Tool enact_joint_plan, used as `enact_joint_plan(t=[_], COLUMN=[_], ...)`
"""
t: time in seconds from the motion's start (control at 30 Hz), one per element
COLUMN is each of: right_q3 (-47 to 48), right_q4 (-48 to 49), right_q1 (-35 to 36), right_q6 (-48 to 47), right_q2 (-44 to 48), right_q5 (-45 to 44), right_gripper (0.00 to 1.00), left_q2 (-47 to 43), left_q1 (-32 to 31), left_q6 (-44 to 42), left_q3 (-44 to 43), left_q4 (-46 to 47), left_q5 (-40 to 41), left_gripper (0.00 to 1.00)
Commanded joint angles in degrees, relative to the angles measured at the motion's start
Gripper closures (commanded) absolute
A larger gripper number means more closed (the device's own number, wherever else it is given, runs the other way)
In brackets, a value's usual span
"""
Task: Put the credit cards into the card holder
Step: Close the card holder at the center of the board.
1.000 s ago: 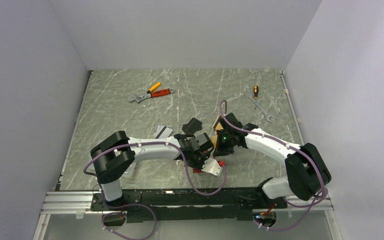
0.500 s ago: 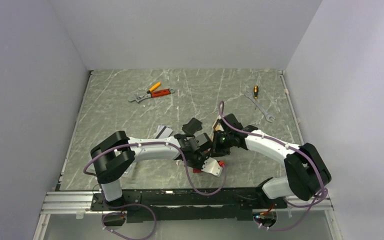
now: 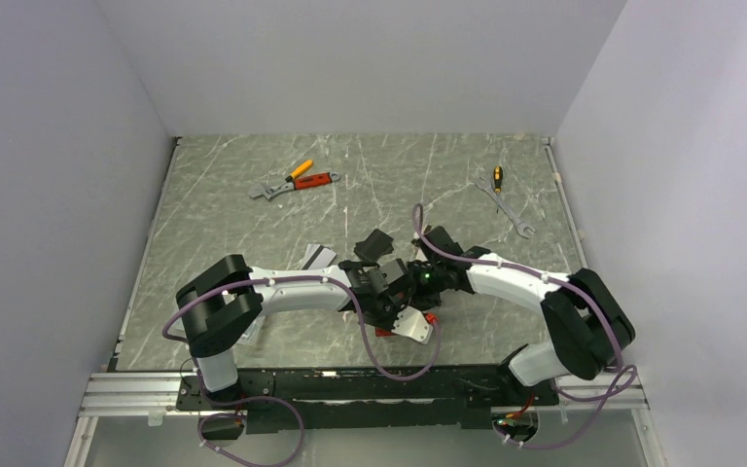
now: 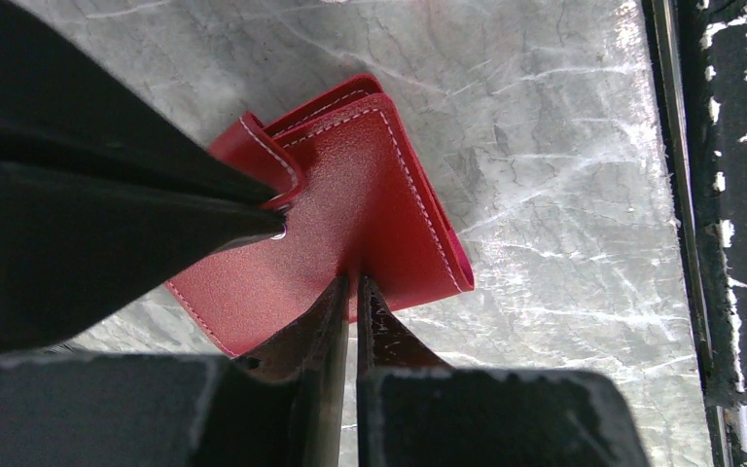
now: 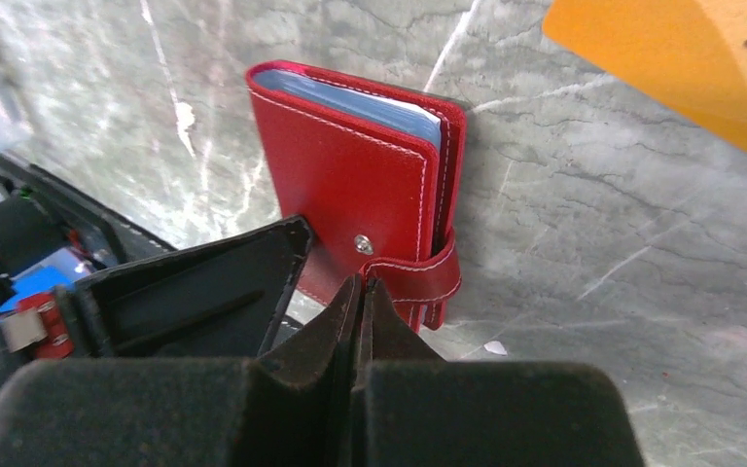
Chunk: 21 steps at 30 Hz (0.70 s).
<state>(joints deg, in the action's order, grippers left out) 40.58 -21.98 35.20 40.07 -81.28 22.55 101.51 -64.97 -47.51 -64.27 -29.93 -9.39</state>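
Observation:
The red card holder (image 5: 350,180) stands on edge on the marble table, folded, with bluish lining showing at its top and its snap tab (image 5: 418,277) wrapped round. It also shows in the left wrist view (image 4: 370,195). My right gripper (image 5: 360,284) is shut with its tips on the tab's end. My left gripper (image 4: 352,284) is shut on the holder's lower edge from the other side. An orange-gold credit card (image 5: 681,68) lies behind the holder. A silver-white card (image 3: 318,256) lies left of the grippers. In the top view the two grippers (image 3: 404,288) meet and hide the holder.
A black flat rectangle (image 3: 377,243) lies just behind the grippers. An adjustable wrench with orange and red tools (image 3: 294,181) lies at the back left. A spanner and a small screwdriver (image 3: 504,199) lie at the back right. Walls close three sides.
My right gripper has moved left, up against the left gripper, and now covers the orange-gold card in the top view. The left arm has stayed put.

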Motion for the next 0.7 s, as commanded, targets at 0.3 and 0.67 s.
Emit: enact_joint_plan(t=[0.3, 0.67], right_q3=[5.63, 7.73], right_q4=[-6.83, -5.63], right_q1=[4.72, 7.37], right_q6=[0.79, 2.43], right_q2=[-0.47, -3.70], right_q5=[-15.92, -17.62], right_gripper=[1.00, 1.00], left_q2=[0.63, -0.14], left_q1=[-1.04, -1.04], left_q6=[-0.56, -0.79], left_q3=[0.24, 0.61], left_q4=[-3.44, -3.29], left_q5=[-4.06, -4.28], left_gripper=[0.89, 0.89])
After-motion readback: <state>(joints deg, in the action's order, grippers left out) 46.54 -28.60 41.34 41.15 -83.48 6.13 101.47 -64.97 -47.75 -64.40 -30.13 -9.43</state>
